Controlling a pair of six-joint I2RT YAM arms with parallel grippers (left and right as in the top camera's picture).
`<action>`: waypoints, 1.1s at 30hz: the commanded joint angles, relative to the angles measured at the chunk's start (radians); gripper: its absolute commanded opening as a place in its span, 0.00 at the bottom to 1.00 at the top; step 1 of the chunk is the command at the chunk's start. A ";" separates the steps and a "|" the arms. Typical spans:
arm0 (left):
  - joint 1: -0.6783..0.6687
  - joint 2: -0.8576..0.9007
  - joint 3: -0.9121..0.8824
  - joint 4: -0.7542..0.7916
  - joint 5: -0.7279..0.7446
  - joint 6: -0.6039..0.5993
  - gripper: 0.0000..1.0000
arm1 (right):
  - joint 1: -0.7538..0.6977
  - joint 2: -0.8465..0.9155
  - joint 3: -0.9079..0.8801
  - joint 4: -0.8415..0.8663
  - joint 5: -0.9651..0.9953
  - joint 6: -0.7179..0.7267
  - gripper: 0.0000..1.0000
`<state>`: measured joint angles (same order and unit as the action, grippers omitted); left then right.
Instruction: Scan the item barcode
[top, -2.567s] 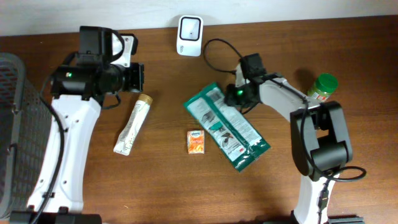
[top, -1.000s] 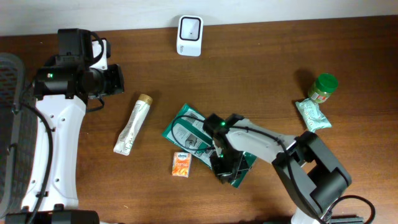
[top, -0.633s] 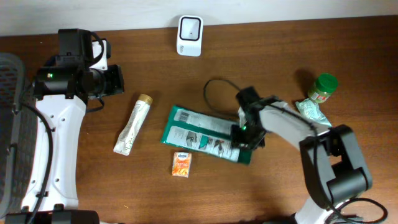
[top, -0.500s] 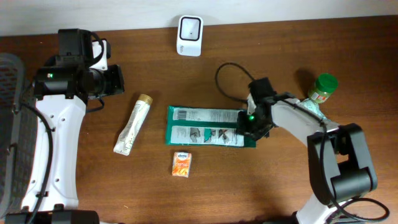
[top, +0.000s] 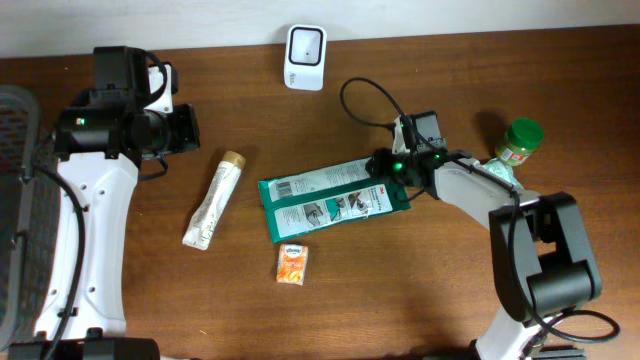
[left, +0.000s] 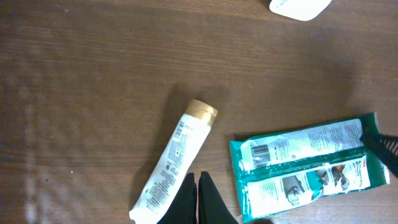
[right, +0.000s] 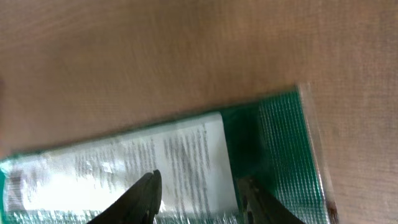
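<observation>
The item is a flat green packet (top: 330, 197) with white labels, lying slanted at mid-table, its barcode (left: 261, 151) facing up near its left end. The white scanner (top: 305, 44) stands at the table's back edge, apart from the packet. My right gripper (top: 385, 168) is at the packet's right end. In the right wrist view its jaws (right: 199, 186) stand apart over the packet (right: 186, 155), open, not pinching it. My left gripper (left: 198, 199) is shut and empty, hovering above the table to the left of the tube's gold cap.
A white tube with a gold cap (top: 213, 202) lies left of the packet, and a small orange box (top: 292, 262) sits in front of it. A green-lidded jar (top: 518, 140) and a small green pouch (top: 497, 172) are at the right. A grey basket (top: 15, 200) borders the left edge.
The right gripper swung the packet round and carried its right end toward the back, then its jaws opened. The left arm stayed still over the last second.
</observation>
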<state>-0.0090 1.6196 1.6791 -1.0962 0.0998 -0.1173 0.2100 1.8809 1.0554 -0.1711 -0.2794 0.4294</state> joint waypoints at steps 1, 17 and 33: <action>0.003 0.002 0.004 0.001 -0.003 -0.009 0.02 | 0.008 0.072 0.000 0.087 0.000 0.136 0.40; 0.004 0.002 0.004 -0.005 -0.004 -0.009 0.06 | 0.130 0.074 0.394 -0.618 -0.101 0.026 0.17; 0.004 0.002 0.004 -0.005 -0.004 -0.009 0.06 | 0.137 0.105 0.196 -0.738 0.237 -0.086 0.04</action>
<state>-0.0090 1.6196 1.6791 -1.1030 0.0998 -0.1173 0.3477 1.9759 1.2812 -0.9550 -0.1120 0.3569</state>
